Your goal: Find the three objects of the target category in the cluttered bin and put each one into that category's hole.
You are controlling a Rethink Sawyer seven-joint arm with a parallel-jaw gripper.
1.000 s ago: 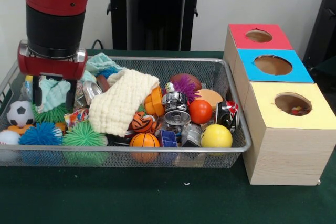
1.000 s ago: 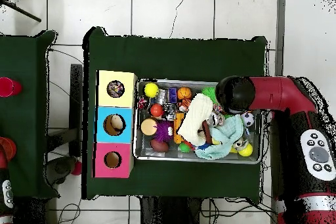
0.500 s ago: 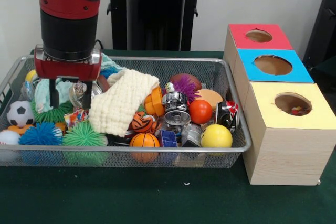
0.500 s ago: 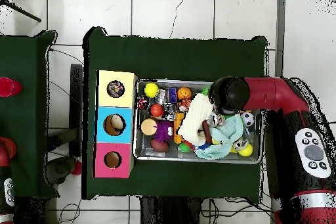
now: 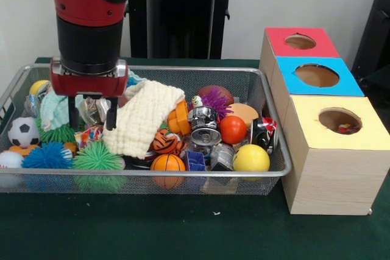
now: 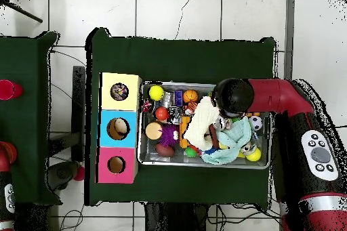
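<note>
My gripper (image 5: 92, 120) hangs open over the left half of the wire bin (image 5: 268, 175), its fingers in front of a crumpled silvery can (image 5: 94, 109), just left of a cream knitted cloth (image 5: 143, 117). I cannot tell whether the fingers touch the can. More crushed cans lie at the bin's middle (image 5: 204, 127), front (image 5: 222, 156) and right end (image 5: 263, 131). Beside the bin stand a red box (image 5: 300, 41), a blue box (image 5: 317, 75) and a yellow box (image 5: 339, 120), each with a round hole. In the overhead view the arm's wrist (image 6: 232, 97) hides the gripper.
The bin also holds a soccer ball (image 5: 23, 131), spiky blue (image 5: 47, 155) and green (image 5: 96, 156) balls, basketballs (image 5: 167, 162), an orange ball (image 5: 232, 129), a yellow ball (image 5: 250, 158), a purple spiky ball (image 5: 214, 100) and a teal cloth (image 5: 55, 109). Something small lies inside the yellow hole.
The gripper has travelled from the bin's left end towards the cream cloth and now hangs in front of the silvery can. It stayed open; nothing in the bin shifted.
</note>
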